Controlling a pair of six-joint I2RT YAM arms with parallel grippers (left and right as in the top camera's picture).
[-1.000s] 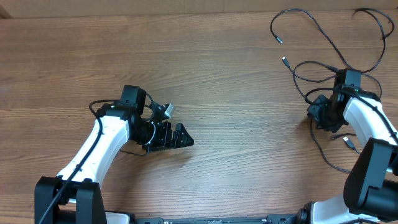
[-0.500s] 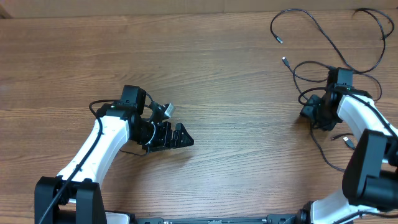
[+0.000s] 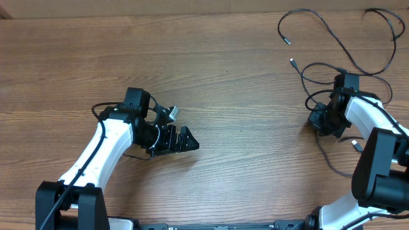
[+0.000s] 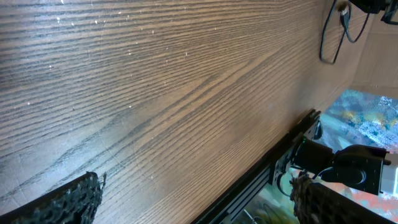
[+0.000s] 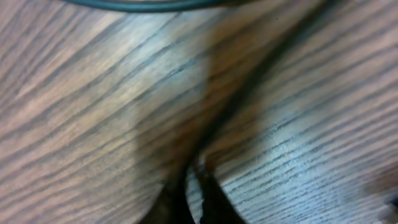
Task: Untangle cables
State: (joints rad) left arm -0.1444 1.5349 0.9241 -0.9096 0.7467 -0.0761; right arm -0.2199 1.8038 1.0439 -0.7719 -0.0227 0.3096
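While you look down from overhead, the cables [image 3: 334, 41] sprawl in loose loops at the table's [image 3: 243, 76] far right, reaching the right gripper [image 3: 317, 119]. The left gripper [image 3: 184, 140] sits mid-table, well apart. On your left wrist view, its fingers [image 4: 68, 200] are spread wide over the wood. The right wrist view is blurred. The tips are pressed together, seemingly pinching one strand [image 5: 261, 74].

- A brown wooden table [image 3: 243, 96] fills the overhead view, its grain running from 9 to 3 o'clock.
- A paler tan strip [image 3: 192, 5] lies along the 12 o'clock edge.
- Small glints of light speckle the tabletop in the left wrist view.
- There, a black rail [image 4: 273, 169] borders the table at 4 o'clock.
- Beyond it at 3 o'clock is a blurred blue-green patch [image 4: 373, 118].
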